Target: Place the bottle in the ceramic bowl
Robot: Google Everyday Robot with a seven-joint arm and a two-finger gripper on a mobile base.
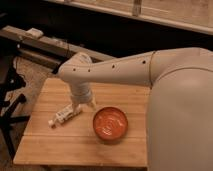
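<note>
Mostly arm [165, 70] in view: a bulky, smooth, pale shell fills the right side. It narrows into a rounded tube dotted with small dark holes and runs left to an elbow-like joint above the table.

Table [60, 145]: rectangular top of light wooden planks, grain and seams running left to right, matte. Dark stand legs [10, 112] on the floor to its left. A long dark ledge [45, 45] runs behind.

Ceramic bowl [117, 129]: round, shallow, glossy orange-red, darker at the rim, with faint rings of glare inside. Upright on the planks right of centre, nothing in it.

Gripper [82, 106]: hangs pointing down from the pale cylindrical wrist, above the wood, just left of the bowl's upper rim. Its tip overlaps the upper-right end of the bottle in the picture. It is partly open; whether it touches the bottle cannot be told.

Bottle [64, 116]: small, slim, white, with a dark-printed band. Lies on its side on the table, slanting from lower left to upper right, left of the bowl and apart from it.
</note>
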